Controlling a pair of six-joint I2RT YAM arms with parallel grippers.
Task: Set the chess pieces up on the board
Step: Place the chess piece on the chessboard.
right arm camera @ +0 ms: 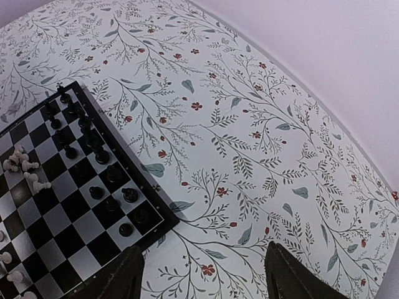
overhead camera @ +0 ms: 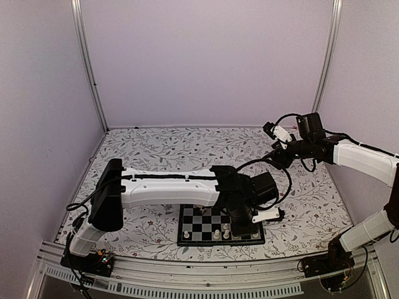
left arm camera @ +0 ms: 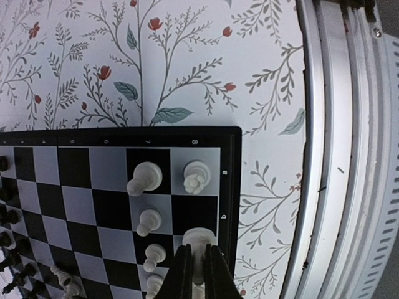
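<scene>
The board [overhead camera: 199, 221] lies at the near middle of the table, partly under my left arm. In the left wrist view the board [left arm camera: 230, 162] shows its near corner with several cream-white pieces: a rook [left arm camera: 197, 176] on the corner square and pawns [left arm camera: 145, 178] beside it. My left gripper [left arm camera: 198, 265] is shut on a white piece [left arm camera: 199, 240] standing at the board's edge row. My right gripper [right arm camera: 202, 271] is open and empty, held high at the far right [overhead camera: 274, 132]. Black pieces [right arm camera: 93, 140] line the board's far edge [right arm camera: 156, 205]; some white pieces [right arm camera: 25, 171] lie toppled.
A floral cloth [overhead camera: 187, 149] covers the table. A metal rail [left arm camera: 349, 156] runs along the near edge, close to the board's corner. Pale walls enclose the back and sides.
</scene>
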